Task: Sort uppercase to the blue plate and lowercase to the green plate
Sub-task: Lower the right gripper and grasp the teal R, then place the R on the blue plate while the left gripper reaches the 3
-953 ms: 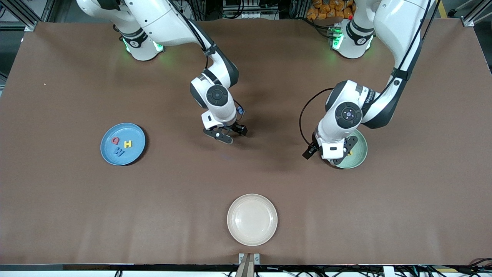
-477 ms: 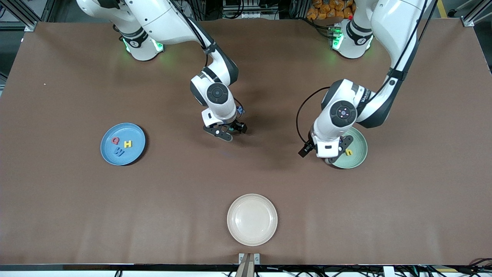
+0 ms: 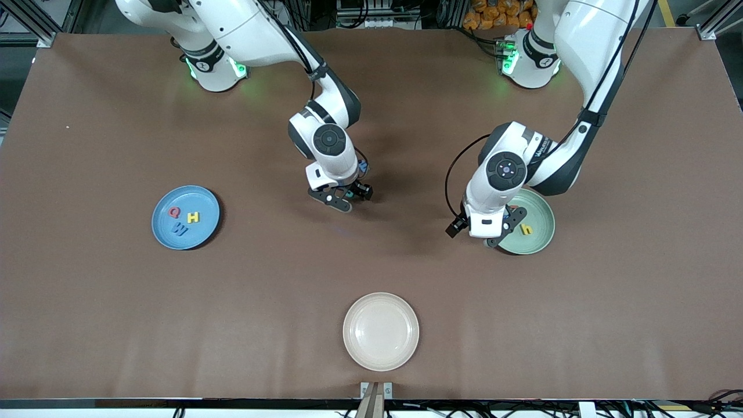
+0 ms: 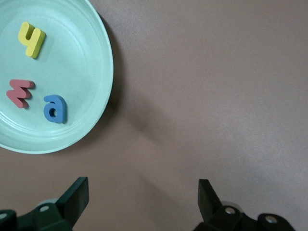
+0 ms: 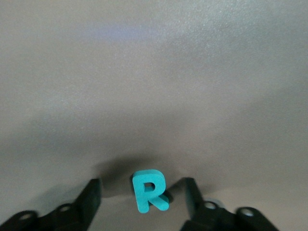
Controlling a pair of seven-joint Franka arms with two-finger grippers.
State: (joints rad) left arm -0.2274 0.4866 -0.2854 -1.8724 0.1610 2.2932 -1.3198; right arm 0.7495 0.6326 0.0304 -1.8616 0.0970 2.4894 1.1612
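R [image 5: 149, 190] lies flat on the table [image 3: 104, 325] mid-span, between the right gripper [image 5: 142, 195] jaws — spread with gaps either side, not yet gripping, judged poised to pinch. Nearest the camera sits a cream plate [image 3: 380, 331], bare. Blue plate [image 3: 185, 217], toward the right arm's end, holds Q, H, M; nothing blocks that route. Left gripper [image 4: 142, 199] hovers beside the green plate [image 4: 103, 62] — jaws wide, empty.

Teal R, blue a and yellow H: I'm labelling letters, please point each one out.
teal R [image 5: 150, 190]: right wrist view, on its stem, between the right gripper's fingers.
blue a [image 4: 54, 109]: left wrist view, on its bowl, in the green plate.
yellow H [image 3: 193, 217]: front view, on its crossbar, in the blue plate.
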